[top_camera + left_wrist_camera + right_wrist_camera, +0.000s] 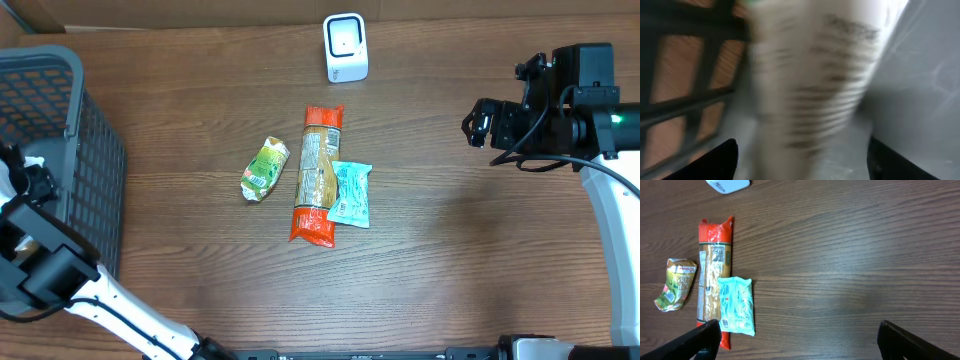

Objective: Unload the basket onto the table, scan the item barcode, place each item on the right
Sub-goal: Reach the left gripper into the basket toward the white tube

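Right hand (797, 332) spread wide; left hand (800, 162) state unclear, print on white packet (815, 75) unreadable.

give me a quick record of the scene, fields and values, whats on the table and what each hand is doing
scanner: white, at the far edge of the table, nothing in front of it
items mid-table: long orange pack; green packet apart from it on the basket side; teal packet against its other side
basket: dark mesh, at the table's left end
right hand: open and empty, above bare wood beside the items
left hand: at the basket, blurred white printed pack between its fingers; grip unclear
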You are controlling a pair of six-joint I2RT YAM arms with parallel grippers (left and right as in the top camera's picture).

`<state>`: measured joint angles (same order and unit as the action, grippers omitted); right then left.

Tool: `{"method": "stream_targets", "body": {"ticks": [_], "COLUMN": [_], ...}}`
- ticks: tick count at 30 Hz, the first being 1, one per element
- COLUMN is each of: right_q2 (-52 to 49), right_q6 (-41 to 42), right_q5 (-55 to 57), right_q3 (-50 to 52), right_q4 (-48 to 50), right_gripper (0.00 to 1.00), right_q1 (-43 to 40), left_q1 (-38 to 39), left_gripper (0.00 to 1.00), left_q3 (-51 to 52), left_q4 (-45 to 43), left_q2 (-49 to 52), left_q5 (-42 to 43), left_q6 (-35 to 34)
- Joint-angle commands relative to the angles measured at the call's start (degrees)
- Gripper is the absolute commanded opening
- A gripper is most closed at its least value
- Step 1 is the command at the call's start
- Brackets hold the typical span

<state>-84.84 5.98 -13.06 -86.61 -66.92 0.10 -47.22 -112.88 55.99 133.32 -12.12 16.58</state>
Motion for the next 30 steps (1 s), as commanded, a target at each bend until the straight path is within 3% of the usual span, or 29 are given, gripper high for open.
{"method": "stream_targets", "body": {"ticks": [1,3,6,7,10,12,18,30], "right_q2": [-0.2,-0.2,-0.2,-0.2,-0.2,-0.2,-0.2,-0.2], "right_q6": [-0.2,-0.2,-0.2,-0.2,-0.2,-0.2,-0.2,0.0], "right_q5": [0.5,0.5,0.5,0.5,0.5,0.5,0.5,-0.1], "right_q3": [-0.8,-0.8,-0.8,-0.8,-0.8,-0.8,-0.8,-0.8], "right_q4": [0.6,0.6,0.6,0.6,0.7,1.0,1.1,2.6], "right_gripper": [1.0,1.0,1.0,1.0,1.0,1.0,1.0,1.0], "right_q1": [-0.1,-0.1,-0.1,-0.1,-0.1,-0.1,-0.1,-0.1], "left_q1": [-0.1,0.0,0.0,0.0,0.0,0.0,0.0,1.3], "left_gripper": [0.74,0.66,0.27,0.18,0.09,0.04,0.04,0.04], "left_q3": [4.7,5.9,6.1,6.1,6.1,6.1,3.1,-27.0], "left_q4": [-1.3,-2.0,-2.3,-2.3,-2.5,-2.0,2.2,18.0], "left_q2": [1.3,1.4,1.4,1.3,1.3,1.3,0.5,-9.7], "left_q5": [-0.5,0.0,2.1,2.8,4.9,7.0,9.2,21.9], "left_q6": [1.5,1.1,-0.7,-1.7,-2.5,-2.5,-5.6,-15.3]}}
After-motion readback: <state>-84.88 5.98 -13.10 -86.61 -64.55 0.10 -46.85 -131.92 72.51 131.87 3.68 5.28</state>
